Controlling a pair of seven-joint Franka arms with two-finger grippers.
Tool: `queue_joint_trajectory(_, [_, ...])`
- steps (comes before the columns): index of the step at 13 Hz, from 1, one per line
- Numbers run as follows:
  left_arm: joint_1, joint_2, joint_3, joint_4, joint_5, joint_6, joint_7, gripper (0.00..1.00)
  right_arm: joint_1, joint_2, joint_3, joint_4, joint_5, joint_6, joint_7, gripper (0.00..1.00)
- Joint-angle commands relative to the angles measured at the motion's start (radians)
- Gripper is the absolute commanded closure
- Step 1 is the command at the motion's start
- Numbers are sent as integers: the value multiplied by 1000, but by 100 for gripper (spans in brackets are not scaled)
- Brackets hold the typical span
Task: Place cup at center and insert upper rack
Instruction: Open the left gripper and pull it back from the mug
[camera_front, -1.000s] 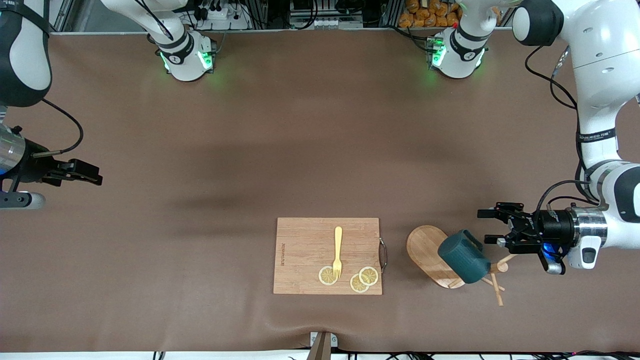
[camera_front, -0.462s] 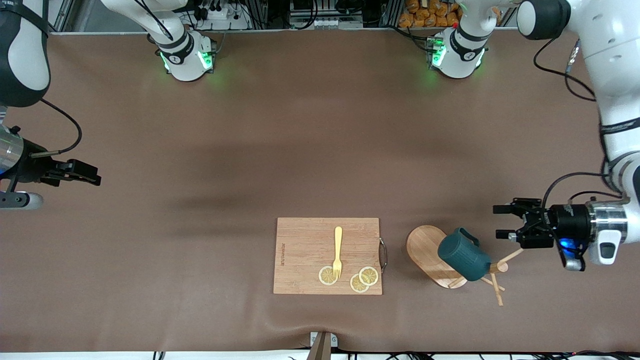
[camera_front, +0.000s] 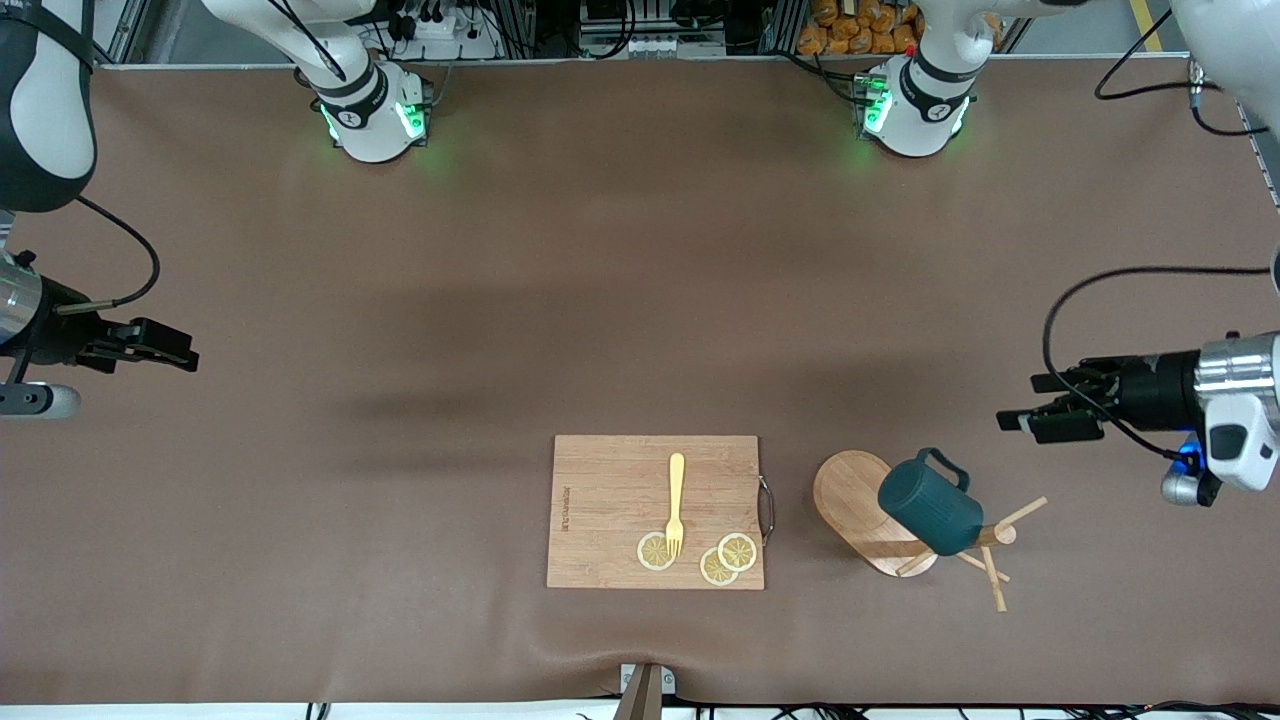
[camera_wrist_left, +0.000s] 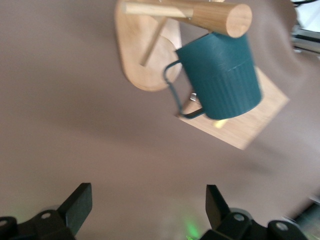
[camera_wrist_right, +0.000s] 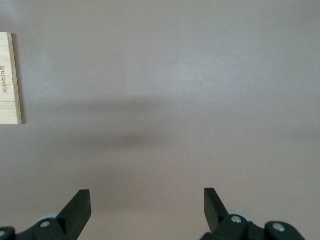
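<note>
**Mug hung on the tree; centring not yet done**

The left gripper (camera_front: 1025, 402) hovers over bare table, fingers spread and empty. Just beside it, toward the table's middle, the cup (camera_front: 930, 512) hangs on a peg of the upper rack (camera_front: 860, 510). Farther that way lies the cutting board (camera_front: 610, 510) with fork (camera_front: 675, 503) and lemon slices (camera_front: 720, 560). The right gripper (camera_front: 165, 345) waits, released, at its own table end.

By this look neither cup nor rack has reached the centre.

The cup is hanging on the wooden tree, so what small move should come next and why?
Probably keep drawing the open left pincer back from the cup. It hangs on the upper rack, off-center, with nothing gripping it. The right pincer waits, open.
</note>
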Motion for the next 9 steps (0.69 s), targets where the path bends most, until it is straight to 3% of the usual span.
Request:
queue_joint_trajectory(1, [2,-109,-96,-49,282,29,67,0,7,3,1,18,12,-16,14,0])
queue_joint_trajectory(3, [29,-174,-161,-60,457,14,78,0,8,3,1,18,9,-16,13,0])
queue_joint_trajectory(6, [124,-252,-278,-92,576,-6,131,0,12,3,1,18,10,-14,20,0])
queue_joint_trajectory(9, [174,-368,-369,-207,581,24,142,0,16,3,2,18,10,-16,34,0])
